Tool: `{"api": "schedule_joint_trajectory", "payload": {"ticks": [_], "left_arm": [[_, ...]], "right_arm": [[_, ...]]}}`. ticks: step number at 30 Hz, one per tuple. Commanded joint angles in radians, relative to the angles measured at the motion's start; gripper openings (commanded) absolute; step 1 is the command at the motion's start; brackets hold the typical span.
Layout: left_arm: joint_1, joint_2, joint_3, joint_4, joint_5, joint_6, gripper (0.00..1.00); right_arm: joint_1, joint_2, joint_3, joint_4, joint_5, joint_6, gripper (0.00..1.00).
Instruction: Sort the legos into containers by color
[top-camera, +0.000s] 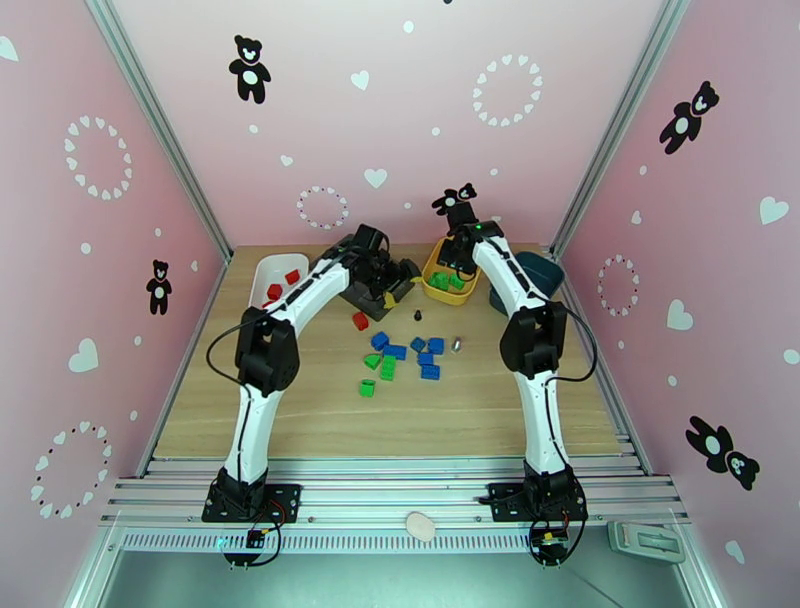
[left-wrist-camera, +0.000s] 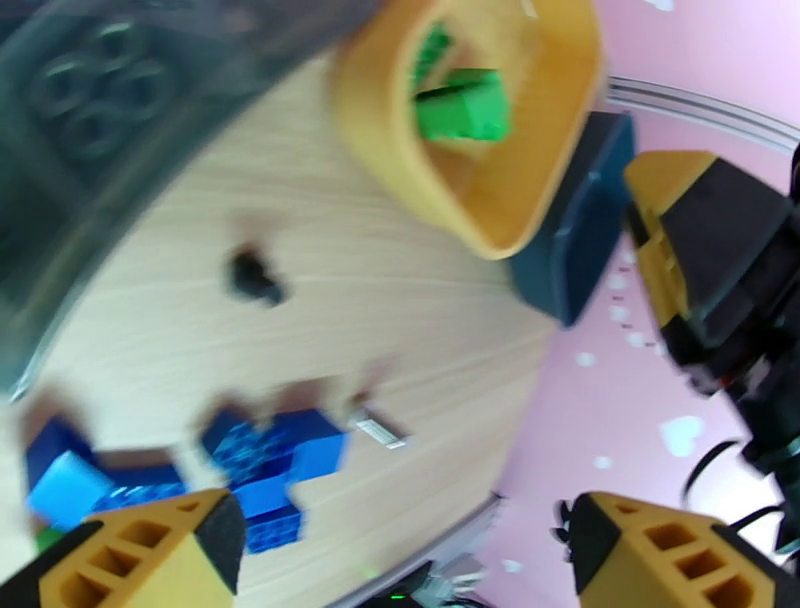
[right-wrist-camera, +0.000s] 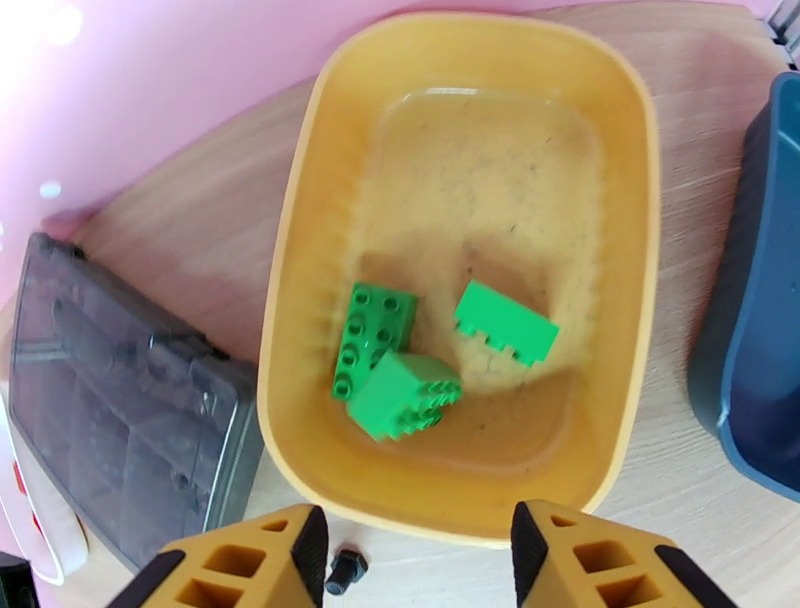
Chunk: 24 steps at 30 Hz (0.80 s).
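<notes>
Right claw (right-wrist-camera: 416, 542) is being held parted, empty, over yellow bin (right-wrist-camera: 290, 300) – best lifted straight up past green legos (right-wrist-camera: 385, 350); left claw (left-wrist-camera: 405, 530) is spread, empty.

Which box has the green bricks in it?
The yellow bin: three green bricks lie inside it. The white bin holds red bricks instead.

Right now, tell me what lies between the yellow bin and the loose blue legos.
Between the yellow bin and the blue legos lies one small black bit on the wood, plain in the top view.
</notes>
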Motion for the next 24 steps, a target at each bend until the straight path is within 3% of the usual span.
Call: {"api": "schedule_joint_trajectory", "payload": {"ticks": [1,12,18,24], "left_arm": [[0.005,-0.15,-0.131,-0.076,-0.143,0.093,0.88],[0.011,-0.488,-0.686,-0.031,-0.367,0.03,0.85],[0.042,-0.596,-0.836,-0.009,-0.396,-0.024,0.86],[0.077,-0.649,-0.901,-0.003,-0.391,-0.033,0.86]], "right_arm": [[0.053,-0.127,-0.096,-0.032,-0.028,-0.057,0.52],[0.315,-0.364,-0.566,0.053,-0.072,-0.03,0.56],[0.455,-0.373,-0.722,0.111,-0.117,0.009,0.61],[0.521,-0.305,-0.743,0.109,-0.136,0.031,0.61]]}}
